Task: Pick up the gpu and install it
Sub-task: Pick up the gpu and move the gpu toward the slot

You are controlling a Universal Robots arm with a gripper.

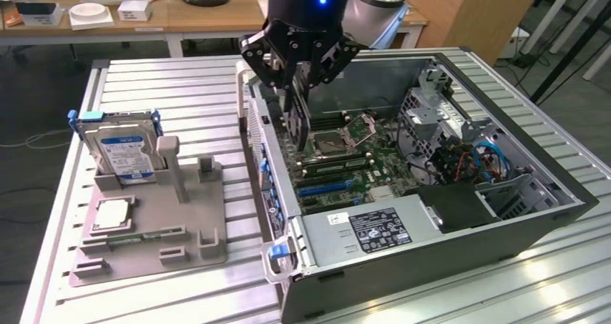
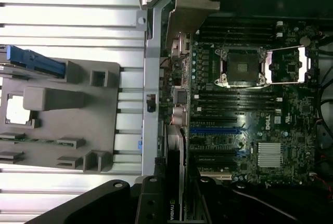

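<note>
Black gpu on edge, clamped in tool, above motherboard

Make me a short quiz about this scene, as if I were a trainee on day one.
1. True or false: the tool grips the gpu on edge above the open computer case.
2. Where is the hard drive? A) standing upright on the grey tray beside the case; B) inside the case; C) in the tool.
3. One long slot on the motherboard stands out by its colour. Which colour is it?
Key: 1 true; 2 A; 3 blue.
</note>
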